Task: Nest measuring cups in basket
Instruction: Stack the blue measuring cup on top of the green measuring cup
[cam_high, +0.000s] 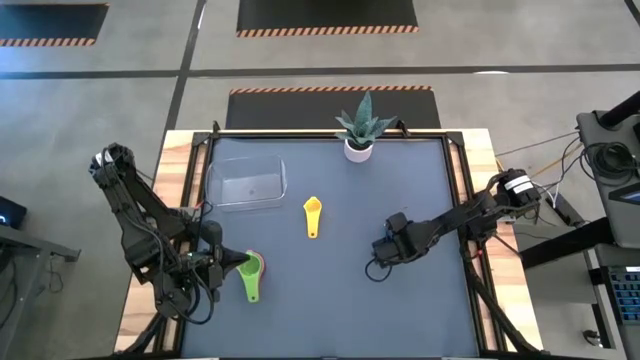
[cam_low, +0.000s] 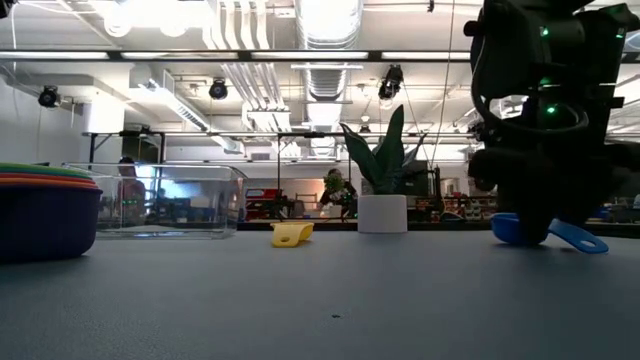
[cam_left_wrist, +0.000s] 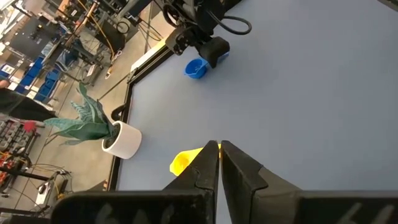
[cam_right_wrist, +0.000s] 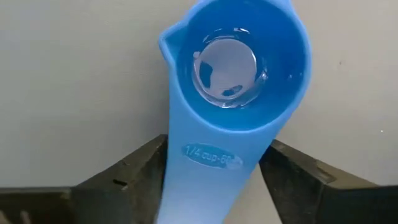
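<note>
Fingers of my right gripper (cam_right_wrist: 214, 180) are standing spread on either side of the blue measuring cup's (cam_right_wrist: 233, 81) flat handle, not yet pressing on it, and the cup is sitting upright on the grey table (cam_high: 400, 310) towards its right side. Writing on that handle is reading "1/4 cup", followed by figures I cannot make out. In the low view the arm's dark body is standing in front of most of this cup, so only its bowl edge and handle tip are showing.

My left gripper (cam_left_wrist: 219, 163) is waiting by the table's front left corner with its fingers pressed together and nothing between them. Just beside it a stack of nested cups (cam_high: 250, 268) is resting on the table, the green one on top with its handle pointing towards the front edge.

Farther out, the yellow cup (cam_high: 312, 216) is lying alone near the middle of the table, well apart from both of my grippers. Beyond it, the clear basket (cam_high: 246, 184) is sitting at the back left. A small white pot with a spiky plant (cam_high: 359, 131) is standing at the back edge.
</note>
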